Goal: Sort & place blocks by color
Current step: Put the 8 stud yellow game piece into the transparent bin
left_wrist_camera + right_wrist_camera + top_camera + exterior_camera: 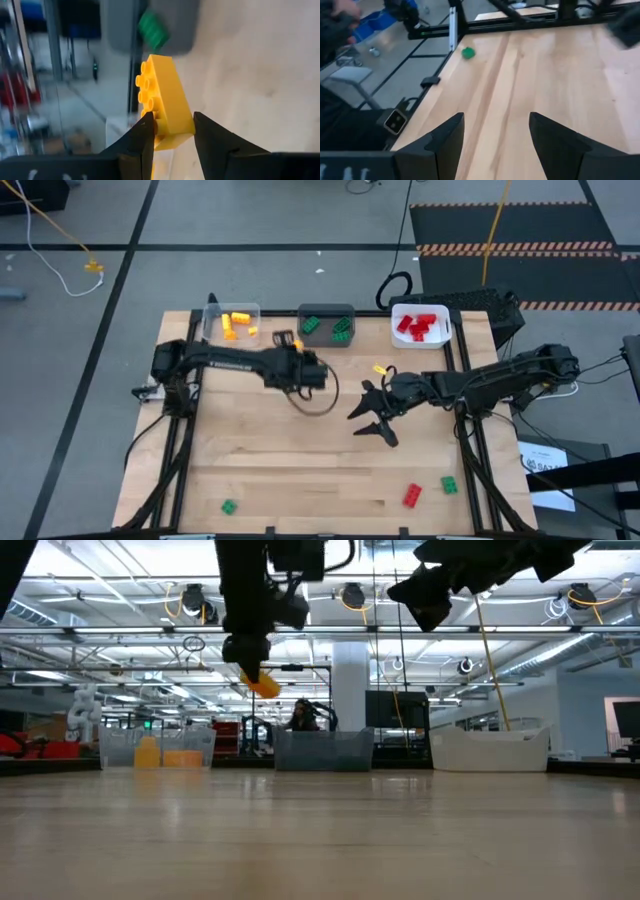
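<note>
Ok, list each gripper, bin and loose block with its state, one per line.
left gripper: shut on yellow block, raised.
right gripper: open, empty.
clear bin: holds yellow blocks.
grey bin: holds green blocks.
white bin: holds red blocks.
loose red block: lying on table.

white lettering along the left arm (232, 364), too small to read, printed sheet (556, 469) beside the table, illegible
</note>
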Tool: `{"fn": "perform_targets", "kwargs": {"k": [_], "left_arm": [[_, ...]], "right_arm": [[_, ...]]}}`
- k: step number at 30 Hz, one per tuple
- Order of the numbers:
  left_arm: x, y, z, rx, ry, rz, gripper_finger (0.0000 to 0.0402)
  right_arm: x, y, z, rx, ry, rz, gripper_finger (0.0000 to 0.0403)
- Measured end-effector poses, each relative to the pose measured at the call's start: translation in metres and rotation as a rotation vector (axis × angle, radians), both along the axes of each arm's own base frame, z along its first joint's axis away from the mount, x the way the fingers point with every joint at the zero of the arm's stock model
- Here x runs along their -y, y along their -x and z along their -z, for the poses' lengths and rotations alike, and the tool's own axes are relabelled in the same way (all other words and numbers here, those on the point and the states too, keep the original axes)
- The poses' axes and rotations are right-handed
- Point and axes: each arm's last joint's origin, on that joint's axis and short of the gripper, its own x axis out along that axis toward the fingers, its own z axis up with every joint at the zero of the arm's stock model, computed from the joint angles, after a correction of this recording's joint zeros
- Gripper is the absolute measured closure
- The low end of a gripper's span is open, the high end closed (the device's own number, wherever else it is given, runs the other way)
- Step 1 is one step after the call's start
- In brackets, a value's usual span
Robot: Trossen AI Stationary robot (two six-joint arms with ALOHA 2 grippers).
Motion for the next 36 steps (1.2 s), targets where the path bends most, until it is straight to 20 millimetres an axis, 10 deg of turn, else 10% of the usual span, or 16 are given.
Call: {"fn": "perform_targets", "kwargs": {"k": [20,36], "left_arm": [[-0.156,0.067,0.002,-0.01,0.122,-0.629,0.0289],[-0.199,0.099,0.005,0.069,0.375,-0.783,0.0267]], "right_arm": [[-0.016,0.014,0.028,-0.061,0.021,-0.075,0.0188],[-0.016,0.015,0.029,-0.069,0.009,-0.068,0.0188]]}}
